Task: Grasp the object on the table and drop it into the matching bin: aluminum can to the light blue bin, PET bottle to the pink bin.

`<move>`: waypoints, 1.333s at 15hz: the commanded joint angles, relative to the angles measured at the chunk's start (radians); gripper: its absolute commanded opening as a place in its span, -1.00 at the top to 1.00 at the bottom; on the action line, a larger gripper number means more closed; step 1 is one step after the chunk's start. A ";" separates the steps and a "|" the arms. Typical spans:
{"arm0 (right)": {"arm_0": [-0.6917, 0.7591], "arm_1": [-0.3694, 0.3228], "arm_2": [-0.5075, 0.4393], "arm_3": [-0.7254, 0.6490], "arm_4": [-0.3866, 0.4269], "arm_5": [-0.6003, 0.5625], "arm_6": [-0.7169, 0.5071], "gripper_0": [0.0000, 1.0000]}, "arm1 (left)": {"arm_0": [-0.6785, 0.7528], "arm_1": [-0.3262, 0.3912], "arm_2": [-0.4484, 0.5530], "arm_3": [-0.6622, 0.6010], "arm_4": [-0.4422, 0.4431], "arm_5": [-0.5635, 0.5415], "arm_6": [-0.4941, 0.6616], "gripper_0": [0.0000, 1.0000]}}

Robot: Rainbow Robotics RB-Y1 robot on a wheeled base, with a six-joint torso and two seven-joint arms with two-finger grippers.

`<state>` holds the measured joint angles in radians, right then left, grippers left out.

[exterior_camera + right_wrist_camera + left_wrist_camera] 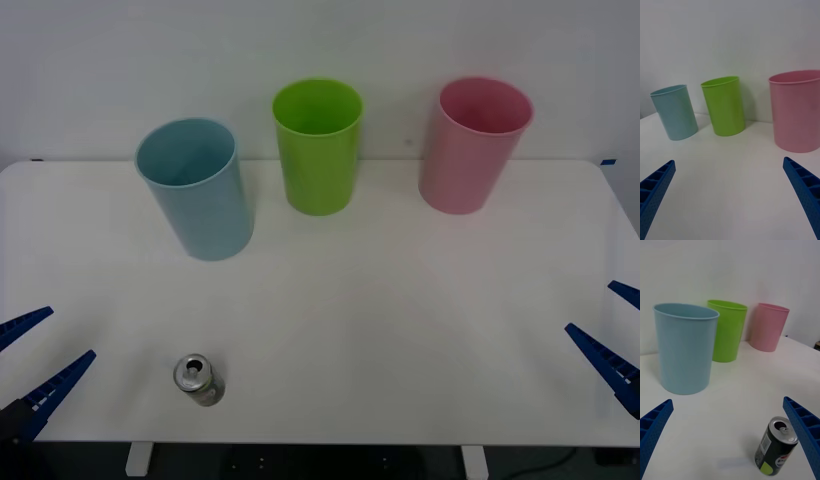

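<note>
A small aluminum can [198, 379] with a silver top and dark side stands upright on the white table [400, 330] near its front edge, left of centre; the left wrist view shows the can [777, 446] close by. The light blue bin [195, 188] stands at the back left, and the pink bin [472, 145] at the back right. My left gripper [35, 365] hovers open at the table's front left corner, to the left of the can and apart from it. My right gripper [610, 335] hangs open at the right edge, holding nothing.
A lime green bin [319, 146] stands between the blue and pink bins at the back. A plain white wall rises behind the table. The three bins [722, 107] stand well apart from each other, with bare tabletop between them and the can.
</note>
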<state>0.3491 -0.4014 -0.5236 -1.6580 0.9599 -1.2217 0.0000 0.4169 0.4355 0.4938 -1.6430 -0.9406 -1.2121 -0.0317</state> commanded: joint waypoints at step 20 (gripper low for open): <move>0.000 0.000 0.000 0.000 0.000 0.000 0.000 -1.00 | 0.019 0.052 -0.195 0.227 -0.035 -0.009 -0.422 -1.00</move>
<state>0.3491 -0.4014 -0.5236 -1.6580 0.9599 -1.2217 0.0000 0.4413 0.4878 0.3080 -1.4247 -0.9760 -1.2209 -0.4484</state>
